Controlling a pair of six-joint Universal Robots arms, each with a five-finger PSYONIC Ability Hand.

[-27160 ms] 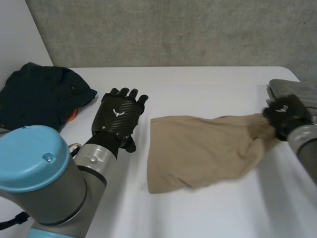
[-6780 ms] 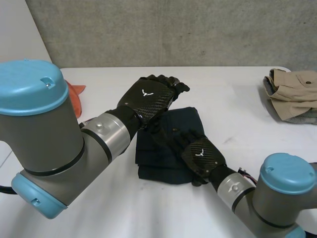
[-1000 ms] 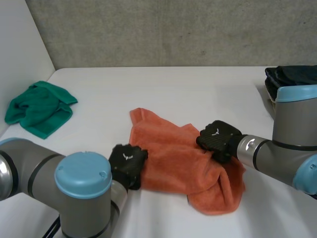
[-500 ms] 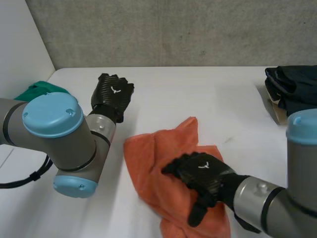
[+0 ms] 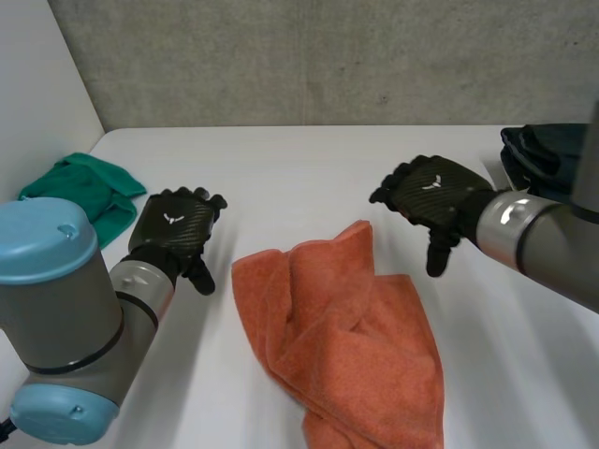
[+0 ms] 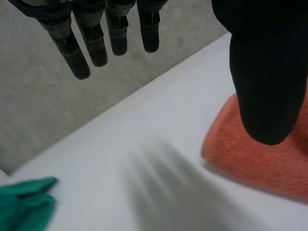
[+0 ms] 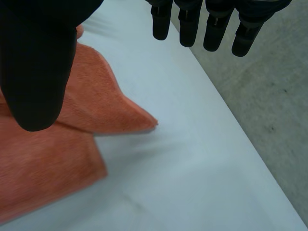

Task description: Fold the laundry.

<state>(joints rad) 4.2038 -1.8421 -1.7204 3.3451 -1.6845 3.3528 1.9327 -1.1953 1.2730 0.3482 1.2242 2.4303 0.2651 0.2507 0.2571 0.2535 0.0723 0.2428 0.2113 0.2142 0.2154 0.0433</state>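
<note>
The left hand (image 5: 173, 232) hangs over bare table (image 5: 309, 173) with its fingers straight and loose, holding nothing. It is just left of the towel (image 5: 346, 337) and apart from it. In its wrist view the fingers (image 6: 91, 38) spread apart from the thumb (image 6: 264, 72) with empty air between them. The towel's rounded edge (image 6: 269, 163) lies below the thumb, and a bit of the green cloth (image 6: 24, 207) lies well off on the fingers' side.

The right hand (image 5: 432, 196) is raised over the table behind and right of the towel, also slack and empty, thumb pointing down. Its wrist view shows the fingers (image 7: 216, 24) mostly against the grey wall and the thumb (image 7: 36, 62) over the towel. A pointed towel corner (image 7: 144, 124) lies flat there, on top of a second layer with a straight edge.

The orange towel sits rumpled and partly doubled over near the front middle of the table, between the two hands, touched by neither. Nothing lies between either hand and it.

The head view shows the green cloth (image 5: 80, 192) bunched at the far left, beyond the left arm, and a pile of dark clothes (image 5: 552, 154) at the right edge behind the right arm. A grey wall (image 5: 328, 56) runs behind the table.
</note>
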